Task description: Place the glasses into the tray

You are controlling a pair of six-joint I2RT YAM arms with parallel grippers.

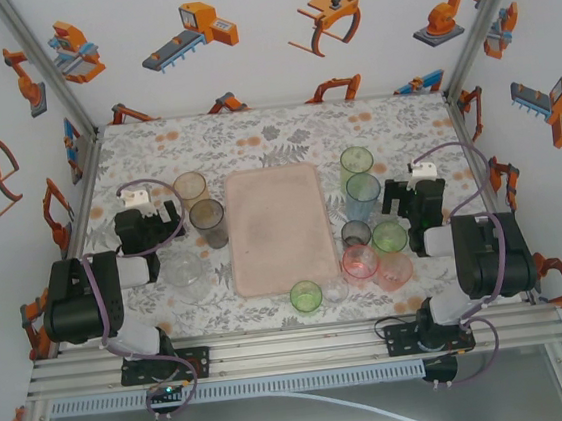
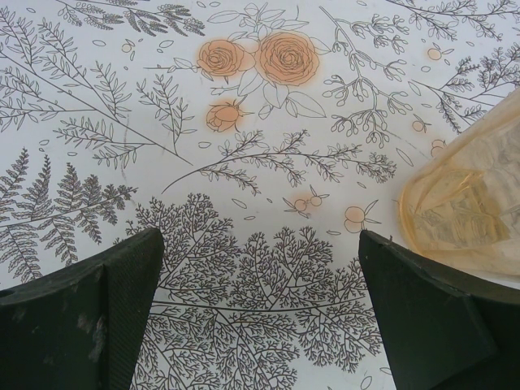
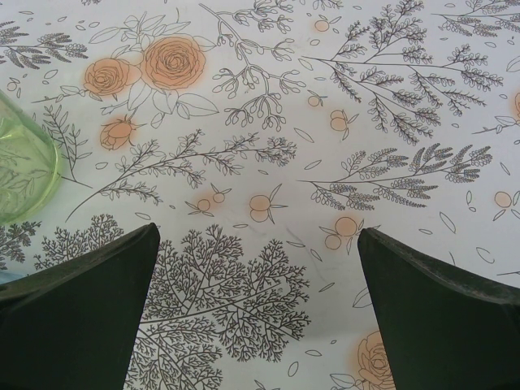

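floral-print tabletop [image 1: 253,133], sticker-covered white walls [image 1: 265,61]. flat pale pink-beige rectangular tray [image 1: 278,229] lies centre; small tinted translucent glasses [image 1: 363,197] stand both sides, none inside yet. left gripper [image 2: 260,236] & right gripper [image 3: 256,231] both spread wide, holding nothing. risk: right cluster's packed tight, so a reach for one could prob topple neighbours.

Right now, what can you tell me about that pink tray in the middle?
The tray is a flat, pale pink-beige rectangle with rounded corners and a low rim, matte like plastic. It lies flat on the floral table, long sides running near to far, with nothing in it. Tumblers stand close along both long sides; whether any touches its rim is unclear.
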